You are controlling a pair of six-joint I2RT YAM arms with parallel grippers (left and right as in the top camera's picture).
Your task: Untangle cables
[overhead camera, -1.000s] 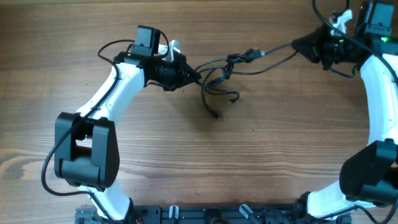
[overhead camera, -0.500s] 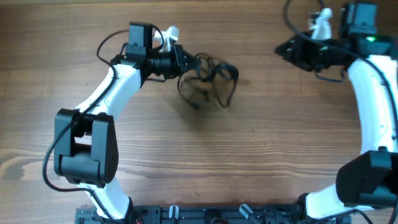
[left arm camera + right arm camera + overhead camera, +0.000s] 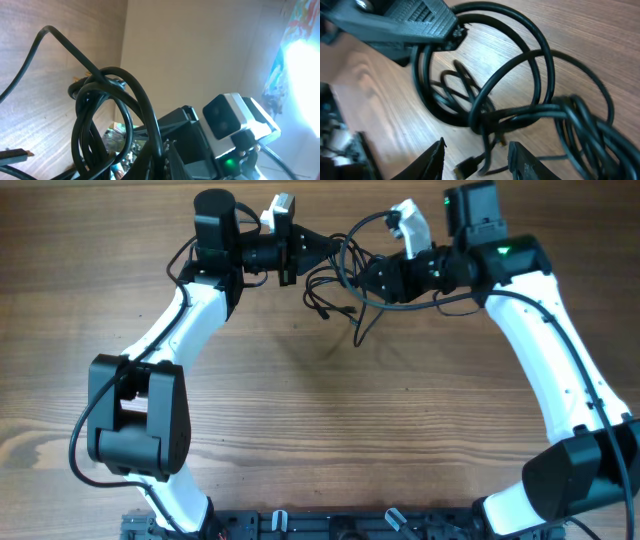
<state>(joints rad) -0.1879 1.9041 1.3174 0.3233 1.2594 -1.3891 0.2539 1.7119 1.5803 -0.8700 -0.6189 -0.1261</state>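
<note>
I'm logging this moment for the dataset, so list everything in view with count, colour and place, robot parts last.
cables: one tangled bundle (number of cords cannot be told), black, far middle of the table, between the two grippers, loose ends trailing toward the near side
table: one, brown wood, under everything
wall: one, beige, beyond the table in the left wrist view
left arm: one, white and black, left side, reaching to the far middle
right arm: one, white and black, right side, reaching to the far middle
left gripper: one, black, shut on the cables
right gripper: one, black, open, at the bundle
base rail: one, black, near edge
</note>
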